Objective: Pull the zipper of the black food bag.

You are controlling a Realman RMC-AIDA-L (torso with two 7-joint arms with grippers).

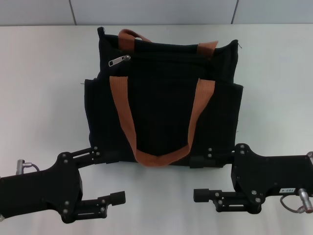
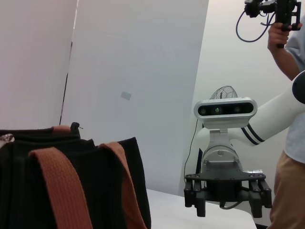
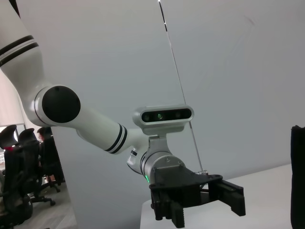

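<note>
Black food bag [image 1: 166, 103] stands mid-table [image 1: 44, 88], zipper [image 1: 119, 61] at its top left. Left gripper [image 1: 108, 177] and right gripper [image 1: 201, 178] released, near bag's front; bag's base hidden.

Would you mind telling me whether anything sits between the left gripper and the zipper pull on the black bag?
Nothing separate blocks it. The left gripper is open at the bag's near edge, and the zipper lies at the far top left, so only the bag's front and an orange handle lie between.
</note>
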